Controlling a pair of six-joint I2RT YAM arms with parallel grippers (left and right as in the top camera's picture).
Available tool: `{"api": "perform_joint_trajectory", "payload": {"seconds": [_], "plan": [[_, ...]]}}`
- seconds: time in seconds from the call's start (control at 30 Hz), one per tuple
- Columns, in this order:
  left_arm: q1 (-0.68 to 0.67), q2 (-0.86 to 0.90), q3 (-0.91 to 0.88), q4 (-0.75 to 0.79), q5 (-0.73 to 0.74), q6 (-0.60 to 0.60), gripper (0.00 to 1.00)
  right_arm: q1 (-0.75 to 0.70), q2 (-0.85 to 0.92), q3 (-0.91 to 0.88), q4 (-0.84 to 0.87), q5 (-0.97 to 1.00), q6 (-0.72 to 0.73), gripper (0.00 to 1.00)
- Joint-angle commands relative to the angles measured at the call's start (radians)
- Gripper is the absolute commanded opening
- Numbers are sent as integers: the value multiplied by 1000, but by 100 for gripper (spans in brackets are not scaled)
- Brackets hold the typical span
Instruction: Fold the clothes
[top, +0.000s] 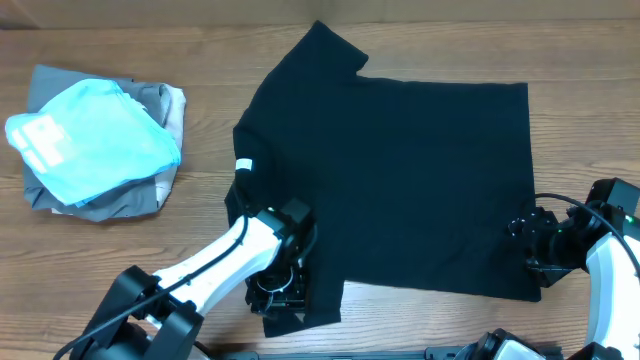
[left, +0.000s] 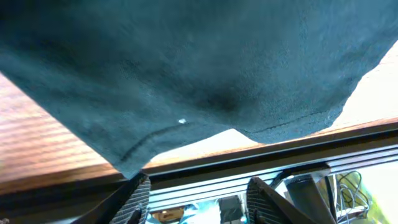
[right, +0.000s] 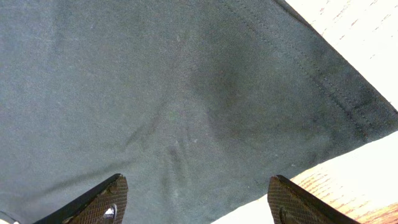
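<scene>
Black T-shirt (top: 400, 170) spread flat. Left gripper (left: 198, 180), jaws apart, over its near sleeve. Right gripper (right: 198, 179), jaws wide, over its hem corner.

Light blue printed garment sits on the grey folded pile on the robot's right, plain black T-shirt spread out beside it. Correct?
Wrong side. Overhead shows the light blue printed garment on the grey folded pile on the robot's left; the plain black T-shirt is spread out beside it.
</scene>
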Motion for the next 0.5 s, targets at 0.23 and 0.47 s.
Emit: {"api": "perform_joint_trajectory", "payload": {"seconds": [0.23,0.47], "plan": [[-129,-8,-103,93,-16,-235,56,3,-3,-2,6,-7,5,77],[-130,-8,-129,109,-177,-315,56,4,-3,-2,9,-5,5,77]]}}
